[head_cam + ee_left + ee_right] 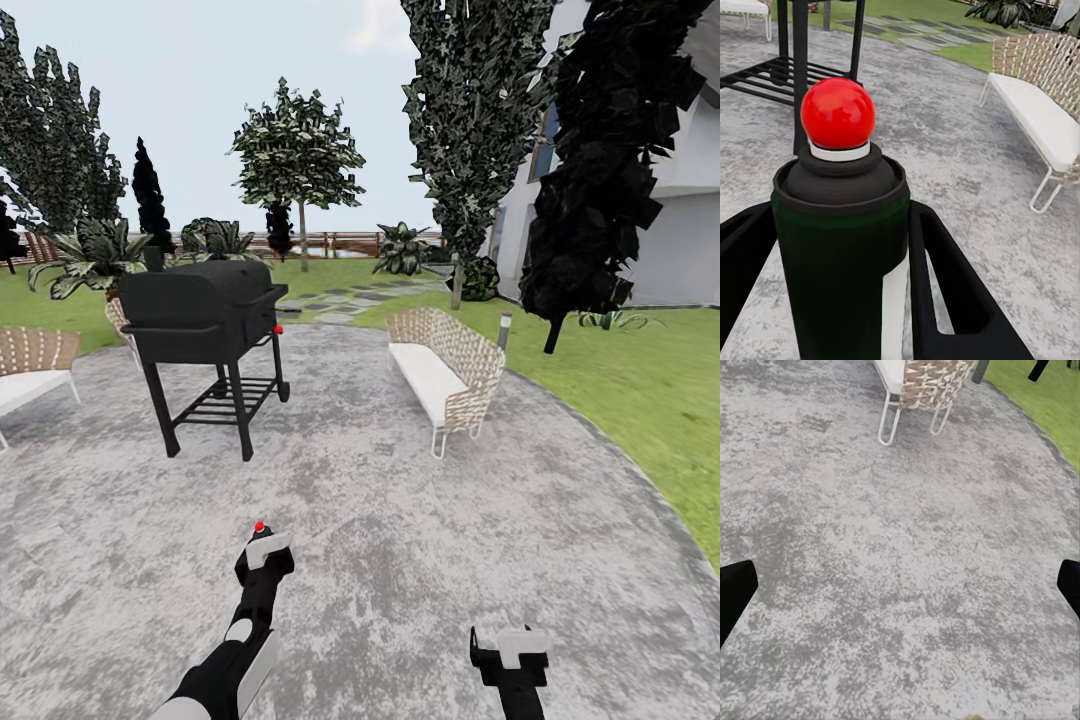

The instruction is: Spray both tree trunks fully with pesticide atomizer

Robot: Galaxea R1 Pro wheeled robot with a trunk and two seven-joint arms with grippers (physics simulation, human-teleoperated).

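Left gripper: your fingers clamp the pesticide atomizer upright — nozzle ready.
Right gripper: spread wide, empty — spare over the paving.

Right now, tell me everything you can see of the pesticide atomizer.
The pesticide atomizer is a dark green, plastic-looking bottle with a black shoulder collar, a white neck ring and a glossy red ball on top. It stands upright between the left gripper's black fingers, which press against its sides, held above the grey paving. In the head view its red tip shows.
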